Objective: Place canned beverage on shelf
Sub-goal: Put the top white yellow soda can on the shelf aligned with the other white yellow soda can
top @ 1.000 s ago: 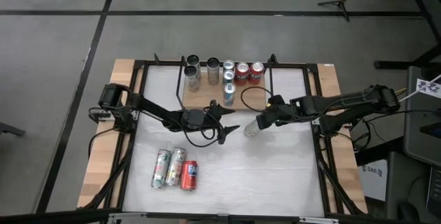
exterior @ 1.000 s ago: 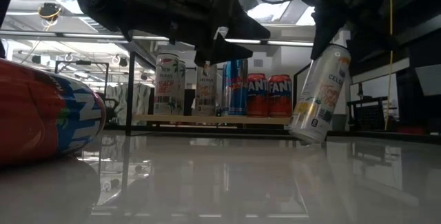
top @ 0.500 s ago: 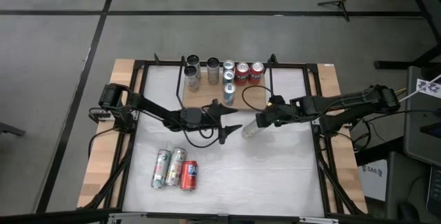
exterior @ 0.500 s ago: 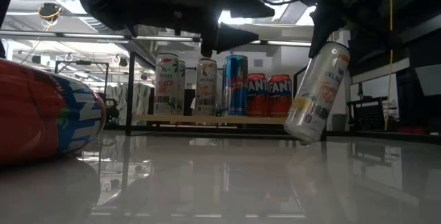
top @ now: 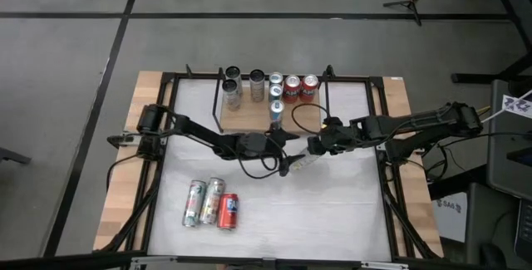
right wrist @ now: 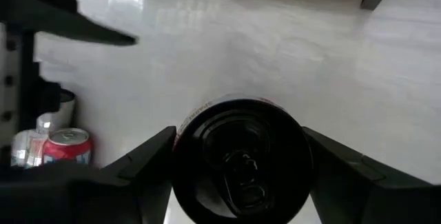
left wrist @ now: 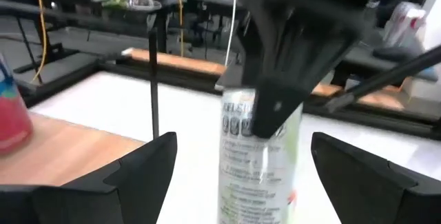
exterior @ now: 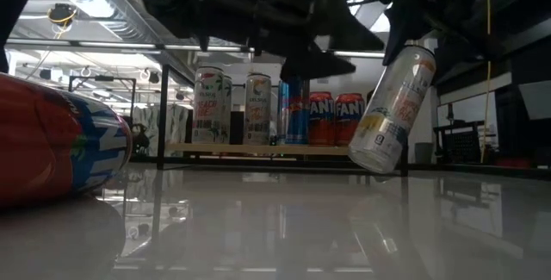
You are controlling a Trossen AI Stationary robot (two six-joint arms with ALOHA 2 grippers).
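My right gripper is shut on a tall white beverage can, lifted and tilted over the table's middle right. My left gripper is open and level. It sits just left of that can, one finger on each side of the can, and touches nothing. The shelf, a light-wood board with black rod uprights, stands at the far middle. Several cans stand upright on it. My right gripper pinches the can's upper end between its two fingers, one on each side of the round wall just below the lid. The fingers slant down from above on the table's right. The can hangs clear of the table, with its bottom tipped toward my left gripper.
Three cans lie on their sides near the table's front left. The red one fills the low view's left. A black frame runs along the table's edges. Bare white tabletop lies in front of the held can.
My left gripper has moved toward the table's right, up to the hanging can, and has stayed open. My right gripper has rolled at the wrist without shifting. The can is tilted a little more, its bottom swung toward the left gripper.
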